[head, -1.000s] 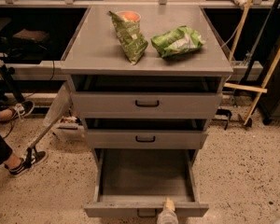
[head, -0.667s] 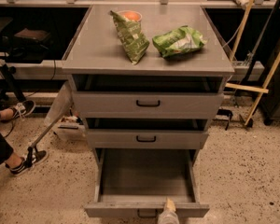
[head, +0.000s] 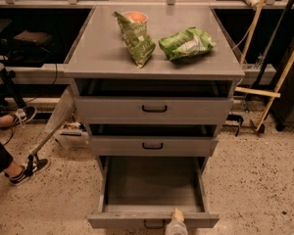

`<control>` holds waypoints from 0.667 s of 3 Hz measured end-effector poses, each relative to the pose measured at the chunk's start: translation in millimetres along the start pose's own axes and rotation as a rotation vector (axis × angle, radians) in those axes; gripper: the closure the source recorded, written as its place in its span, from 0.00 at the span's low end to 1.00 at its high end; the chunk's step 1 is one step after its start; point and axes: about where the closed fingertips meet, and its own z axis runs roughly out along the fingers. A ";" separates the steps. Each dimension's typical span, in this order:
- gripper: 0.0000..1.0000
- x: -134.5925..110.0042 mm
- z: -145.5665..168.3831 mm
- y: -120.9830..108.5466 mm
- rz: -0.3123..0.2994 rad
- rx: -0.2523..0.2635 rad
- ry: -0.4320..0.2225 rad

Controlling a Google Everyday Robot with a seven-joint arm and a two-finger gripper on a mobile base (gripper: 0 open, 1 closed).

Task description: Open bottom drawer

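Note:
The bottom drawer [head: 152, 185] of the grey metal cabinet stands pulled far out, showing a plain grey, bare interior. Its front panel [head: 122, 221] runs along the lower edge of the camera view, with the small black handle [head: 153, 224] just visible below it. My gripper [head: 177, 223] pokes in from the bottom edge, its pale tip resting at the drawer's front panel just right of the handle. Most of the gripper is cut off by the frame.
The middle drawer [head: 153, 145] and top drawer [head: 154, 109] sit above, each with a black handle. Two green bags [head: 186, 44] and an orange cup [head: 136, 17] lie on the cabinet top. A person's legs and shoes [head: 27, 168] are at the left; wooden poles [head: 279, 77] lean at the right.
The view has not shifted; the cabinet sits in the same place in frame. The drawer and gripper keep the same relation.

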 end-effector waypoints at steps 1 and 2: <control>0.58 0.0 0.0 0.0 0.000 0.000 0.000; 0.35 0.0 0.0 0.0 0.000 0.000 0.000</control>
